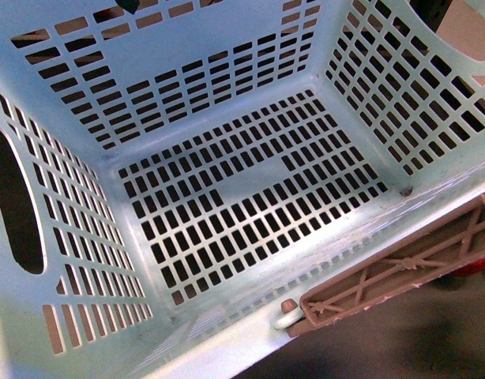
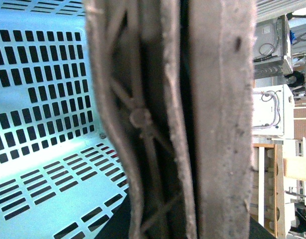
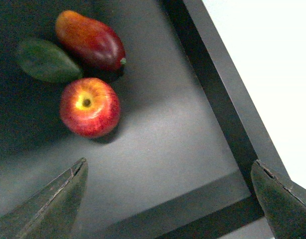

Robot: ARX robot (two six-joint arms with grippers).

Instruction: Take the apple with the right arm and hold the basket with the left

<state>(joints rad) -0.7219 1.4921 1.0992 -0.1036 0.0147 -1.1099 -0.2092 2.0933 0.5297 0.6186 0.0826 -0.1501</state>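
The pale mint-green basket (image 1: 227, 205) fills the front view, tilted, its slotted floor and walls bare inside. Its brown ribbed handle (image 1: 392, 272) lies along the near right rim. In the left wrist view the handle (image 2: 143, 119) fills the middle and my left gripper is shut on it; the basket wall (image 2: 43, 99) shows beside it. In the right wrist view the red apple (image 3: 89, 107) with its yellowish stem dimple lies on a dark grey surface. My right gripper (image 3: 170, 172) is open and empty, above and apart from the apple. Neither arm shows in the front view.
A red-orange mango (image 3: 90, 40) and a dark green oval fruit (image 3: 46, 60) lie touching, right beside the apple. A black raised edge (image 3: 218, 99) borders the grey surface, with a white area beyond. Shelves and white equipment (image 2: 272, 109) stand in the background.
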